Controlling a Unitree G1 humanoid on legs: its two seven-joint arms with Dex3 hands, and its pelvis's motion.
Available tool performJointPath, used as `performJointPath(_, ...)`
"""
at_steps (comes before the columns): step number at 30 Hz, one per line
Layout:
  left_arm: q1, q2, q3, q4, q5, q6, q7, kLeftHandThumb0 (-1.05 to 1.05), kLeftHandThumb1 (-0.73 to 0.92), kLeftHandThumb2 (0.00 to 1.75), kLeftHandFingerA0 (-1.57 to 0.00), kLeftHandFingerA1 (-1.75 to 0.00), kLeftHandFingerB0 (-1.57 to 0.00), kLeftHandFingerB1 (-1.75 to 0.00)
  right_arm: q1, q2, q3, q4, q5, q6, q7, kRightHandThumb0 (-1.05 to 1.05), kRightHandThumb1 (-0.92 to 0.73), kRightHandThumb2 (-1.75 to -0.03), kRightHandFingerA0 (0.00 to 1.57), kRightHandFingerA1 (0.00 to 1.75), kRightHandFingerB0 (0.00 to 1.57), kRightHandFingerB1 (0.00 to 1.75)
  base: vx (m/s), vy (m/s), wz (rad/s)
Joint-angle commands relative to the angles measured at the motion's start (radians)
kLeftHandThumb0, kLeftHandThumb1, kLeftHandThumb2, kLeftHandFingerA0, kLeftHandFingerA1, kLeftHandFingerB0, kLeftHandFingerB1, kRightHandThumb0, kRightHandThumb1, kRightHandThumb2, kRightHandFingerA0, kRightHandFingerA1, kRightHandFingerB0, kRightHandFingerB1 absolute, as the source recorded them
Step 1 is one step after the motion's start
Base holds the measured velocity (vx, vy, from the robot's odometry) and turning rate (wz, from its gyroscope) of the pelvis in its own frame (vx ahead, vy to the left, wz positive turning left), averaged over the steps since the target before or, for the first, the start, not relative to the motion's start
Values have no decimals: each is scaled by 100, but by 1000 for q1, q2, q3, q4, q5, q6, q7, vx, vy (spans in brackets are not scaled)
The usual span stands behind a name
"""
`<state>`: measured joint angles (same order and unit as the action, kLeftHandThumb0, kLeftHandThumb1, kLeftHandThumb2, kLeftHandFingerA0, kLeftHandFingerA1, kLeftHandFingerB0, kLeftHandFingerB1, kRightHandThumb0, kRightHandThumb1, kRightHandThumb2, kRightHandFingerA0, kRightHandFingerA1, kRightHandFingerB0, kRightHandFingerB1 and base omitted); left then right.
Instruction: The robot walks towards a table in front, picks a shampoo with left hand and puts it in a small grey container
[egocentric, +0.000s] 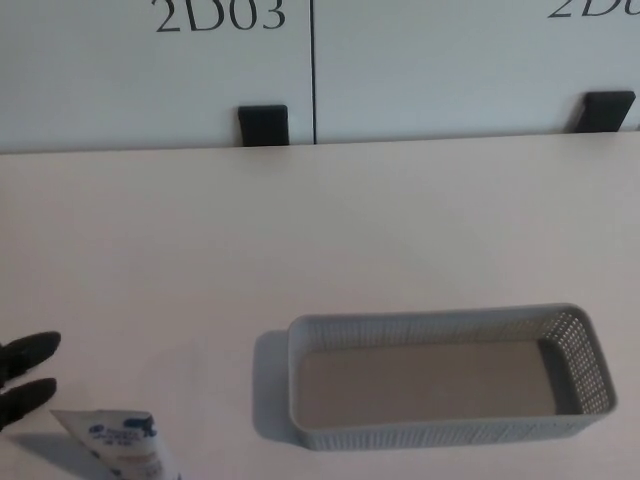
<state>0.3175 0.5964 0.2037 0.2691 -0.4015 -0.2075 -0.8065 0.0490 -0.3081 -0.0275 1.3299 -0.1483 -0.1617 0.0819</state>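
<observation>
White blue-labelled shampoo tube (122, 446) is seen beside the black left hand (12, 376), fingers (35, 347) spread and empty; it could be knocked away by a glancing grasp.

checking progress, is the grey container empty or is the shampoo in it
Empty: the grey container shows only bare floor; the shampoo lies outside, left of it.
</observation>
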Motion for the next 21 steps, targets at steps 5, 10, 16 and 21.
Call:
performJointPath(5, 57, 46, -16, 53, 78, -91, -63, -32, 27, 67, -1, -34, 0, -24, -11, -3, -8, 4, 0, 0, 6, -30, -72, -62, 50, 40, 38, 34, 0, 0, 0)
performJointPath(10, 60, 44, -18, 39, 58, -86, -73, -35, 28, 66, -2, -31, -1, -21, -11, -1, -5, -4, 0, -6, 7, -29, -72, -62, 50, 40, 39, 34, 0, 0, 0)
performJointPath(16, 69, 21, -32, 16, 48, -73, -73, -35, 28, 67, -1, -31, 0, -22, -23, -2, -9, -1, 4, 10, 12, -29, -71, -62, 48, 39, 38, 34, 0, 0, 0)
performJointPath(21, 64, 4, -64, 14, 54, -78, -79, -41, 31, 68, -2, -28, -2, -19, -20, -4, -4, 0, -3, 7, 13, -28, -72, -62, 49, 39, 38, 34, 0, 0, 0)
